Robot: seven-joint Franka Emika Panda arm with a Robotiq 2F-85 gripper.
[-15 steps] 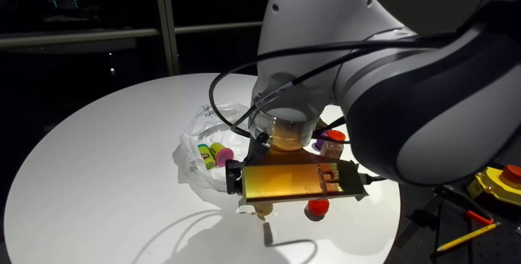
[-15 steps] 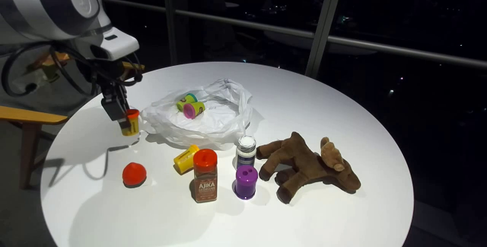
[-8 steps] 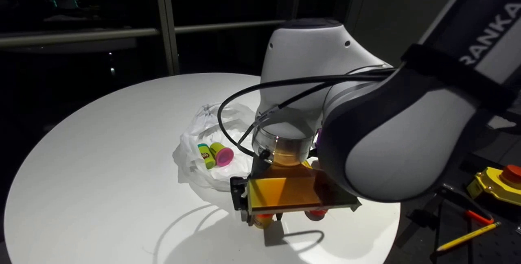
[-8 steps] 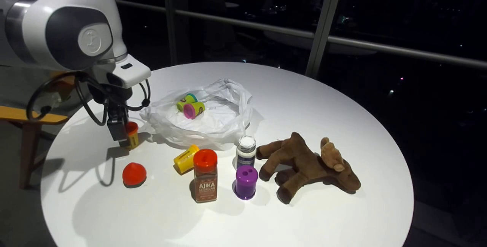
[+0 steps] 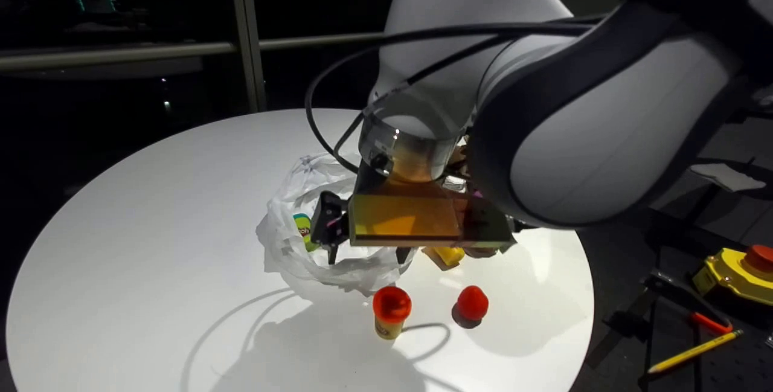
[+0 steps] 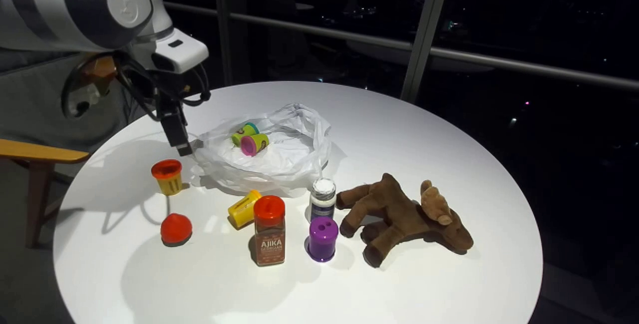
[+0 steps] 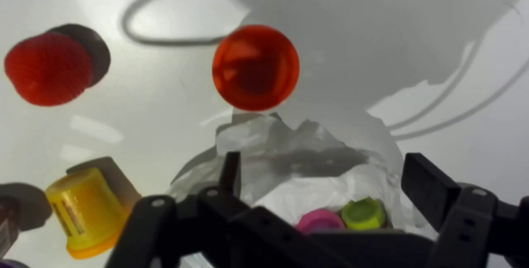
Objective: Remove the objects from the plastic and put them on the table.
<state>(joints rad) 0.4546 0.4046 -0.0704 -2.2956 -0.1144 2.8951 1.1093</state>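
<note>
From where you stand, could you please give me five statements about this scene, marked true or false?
1. The brown plush animal lies on the round white table. True.
2. The black hand is shut on the green tub with the pink lid. False: the hand is open, and that tub lies in the translucent white plastic bag.
3. The green tub with the teal lid lies in the bag. True.
4. The red-lidded square brown jar is inside the bag. False: that jar stands on the table.
5. The yellow tub with the red lid stands upright. True.
</note>
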